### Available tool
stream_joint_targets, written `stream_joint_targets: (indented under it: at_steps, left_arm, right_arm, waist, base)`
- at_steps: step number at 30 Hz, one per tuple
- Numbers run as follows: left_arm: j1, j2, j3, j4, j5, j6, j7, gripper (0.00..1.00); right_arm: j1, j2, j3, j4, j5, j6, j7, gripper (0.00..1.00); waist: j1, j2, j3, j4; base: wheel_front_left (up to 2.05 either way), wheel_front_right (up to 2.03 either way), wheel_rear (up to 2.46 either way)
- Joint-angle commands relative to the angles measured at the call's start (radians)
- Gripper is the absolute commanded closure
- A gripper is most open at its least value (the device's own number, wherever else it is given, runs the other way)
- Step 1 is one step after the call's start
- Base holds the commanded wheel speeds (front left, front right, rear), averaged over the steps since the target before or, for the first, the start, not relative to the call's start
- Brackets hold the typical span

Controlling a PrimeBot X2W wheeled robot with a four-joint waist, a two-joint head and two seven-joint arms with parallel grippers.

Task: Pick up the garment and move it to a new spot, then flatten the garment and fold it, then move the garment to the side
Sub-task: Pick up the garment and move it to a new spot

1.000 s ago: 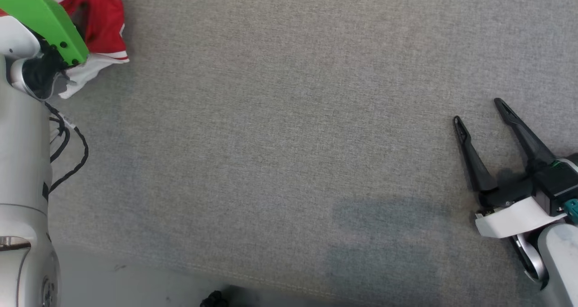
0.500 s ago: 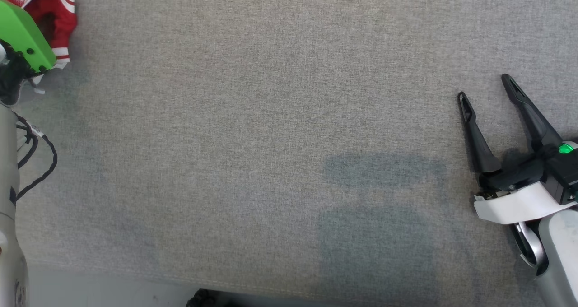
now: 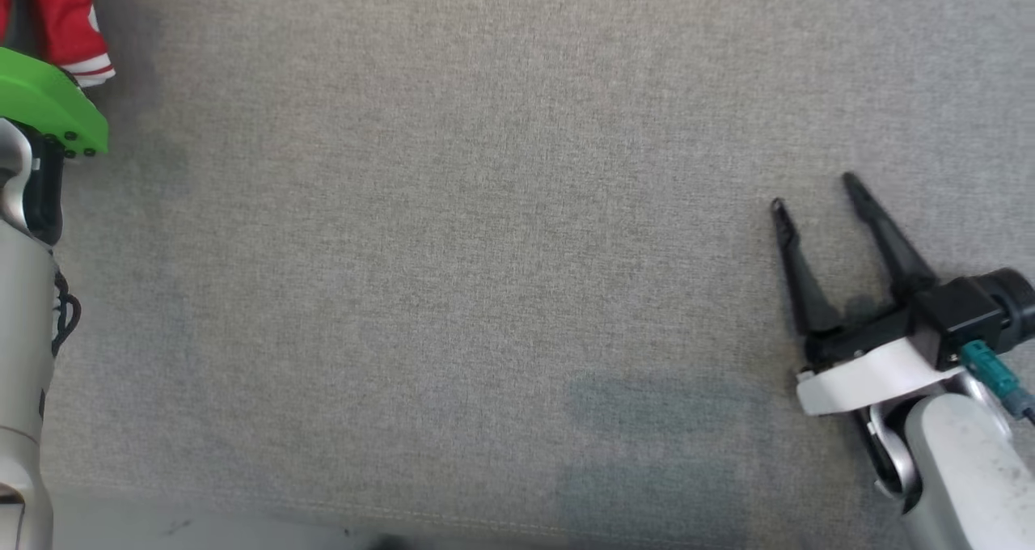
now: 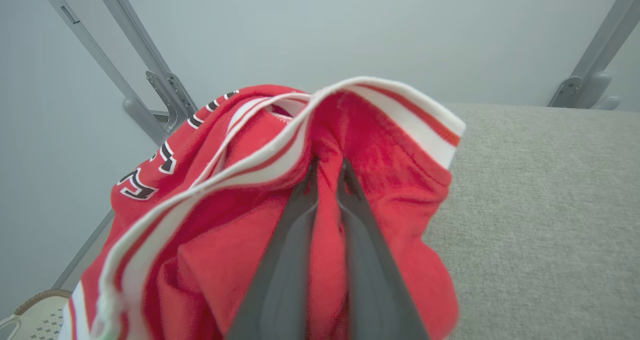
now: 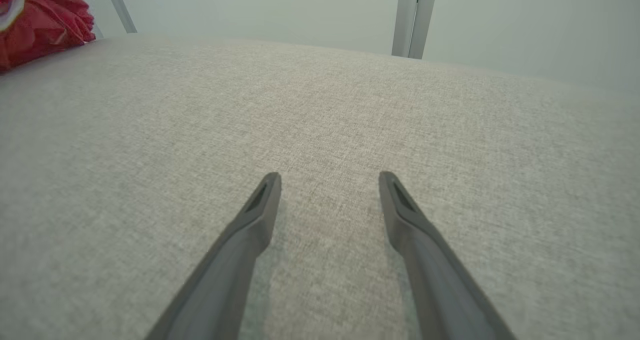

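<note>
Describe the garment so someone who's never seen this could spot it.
Start with the wide grey fabric surface and look to its far left. There the left gripper is shut on a bunched red garment. White striped trim and black lettering set it apart.

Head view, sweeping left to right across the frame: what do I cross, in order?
red garment in the top left corner → bare grey surface → right claw, open, near the right edge.
</note>
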Motion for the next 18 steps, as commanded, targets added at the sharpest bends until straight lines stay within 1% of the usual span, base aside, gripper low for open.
stream_joint_targets:
  at_steps: [1, 5, 11, 15, 16, 18]
  left_arm:
    - [0.02, 0.016, -0.01, -0.019, 0.012, -0.002, -0.025, 1.0]
    - [0.044, 0.032, -0.042, -0.096, 0.028, -0.002, -0.058, 1.0]
    - [0.095, 0.057, -0.067, -0.237, 0.052, -0.002, -0.064, 1.0]
    - [0.132, 0.069, -0.09, -0.325, 0.064, -0.002, -0.047, 1.0]
    - [0.132, 0.069, -0.09, -0.325, 0.064, -0.002, -0.047, 1.0]
    - [0.148, 0.078, -0.097, -0.38, 0.064, 0.0, -0.028, 1.0]
  right_arm:
    - [0.019, 0.011, 0.005, 0.012, 0.006, 0.0, 0.001, 0.0]
    - [0.041, 0.042, 0.004, 0.027, 0.014, 0.0, 0.001, 0.0]
    - [0.078, 0.088, -0.007, 0.039, 0.024, 0.0, 0.001, 0.0]
    - [0.105, 0.113, -0.012, 0.046, 0.027, 0.0, 0.001, 0.0]
    - [0.105, 0.113, -0.012, 0.046, 0.027, 0.0, 0.001, 0.0]
    - [0.113, 0.124, -0.013, 0.042, 0.028, 0.0, 0.001, 0.0]
  waist:
    - [0.0, 0.0, -0.077, -0.018]
    - [0.0, 0.0, -0.152, -0.037]
    - [0.0, 0.0, -0.254, -0.092]
    - [0.0, 0.0, -0.314, -0.143]
    - [0.0, 0.0, -0.314, -0.143]
    - [0.0, 0.0, -0.334, -0.177]
  base:
    - [0.0, 0.0, 0.0]
    - [0.0, 0.0, 0.0]
    - [0.0, 0.0, 0.0]
    - [0.0, 0.0, 0.0]
    - [0.0, 0.0, 0.0]
    - [0.0, 0.0, 0.0]
